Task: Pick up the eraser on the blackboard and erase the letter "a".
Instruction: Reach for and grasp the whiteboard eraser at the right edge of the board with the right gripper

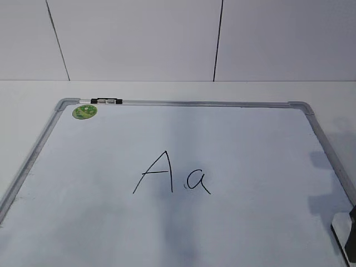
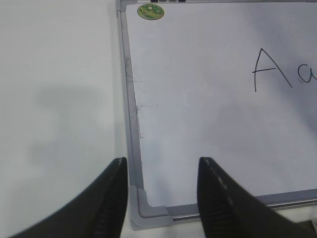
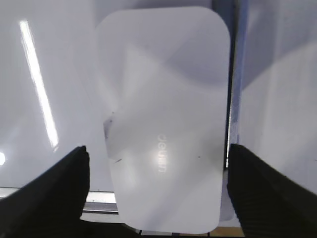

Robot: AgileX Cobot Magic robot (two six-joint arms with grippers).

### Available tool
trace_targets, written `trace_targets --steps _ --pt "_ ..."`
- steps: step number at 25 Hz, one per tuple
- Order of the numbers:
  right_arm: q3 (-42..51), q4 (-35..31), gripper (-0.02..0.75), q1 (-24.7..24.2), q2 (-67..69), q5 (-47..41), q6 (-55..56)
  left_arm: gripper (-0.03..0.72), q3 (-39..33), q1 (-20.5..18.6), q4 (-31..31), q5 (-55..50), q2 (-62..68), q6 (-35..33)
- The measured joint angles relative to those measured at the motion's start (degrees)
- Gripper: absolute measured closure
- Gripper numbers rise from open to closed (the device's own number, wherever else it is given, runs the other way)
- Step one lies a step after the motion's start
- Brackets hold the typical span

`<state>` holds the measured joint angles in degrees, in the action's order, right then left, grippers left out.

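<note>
Two black, tapering fingers (image 2: 111, 198) with finely ribbed inner faces are seen on the left gripper (image 2: 161, 193). Similar black ribbed fingers (image 3: 54, 193) are shown on the right gripper (image 3: 158, 183).

letter "a" (image 2: 308, 74) cut off at left wrist view's edge; eraser (image 3: 166, 124) lettering blurred.

On the blackboard (image 1: 100, 222), near the centre of the exterior view, a tall capital "A" (image 1: 156, 171) stands in black marker, and just to its right is the letter "a" (image 1: 198, 181). In the right wrist view, the eraser (image 3: 163, 119) carries small grey lettering in the lower middle, seemingly "deli", turned sideways. The print on the round green sticker (image 1: 84, 111), upper left, cannot be read.
</note>
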<state>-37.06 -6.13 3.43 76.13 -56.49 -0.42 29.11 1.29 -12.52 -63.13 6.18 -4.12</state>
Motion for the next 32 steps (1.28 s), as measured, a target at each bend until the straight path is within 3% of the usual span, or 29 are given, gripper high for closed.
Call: trace_targets --steps 32 --pt "0.22 -0.05 0.104 0.0 1.72 1.58 0.42 0.329 0.0 0.0 -0.08 0.0 0.0 0.0"
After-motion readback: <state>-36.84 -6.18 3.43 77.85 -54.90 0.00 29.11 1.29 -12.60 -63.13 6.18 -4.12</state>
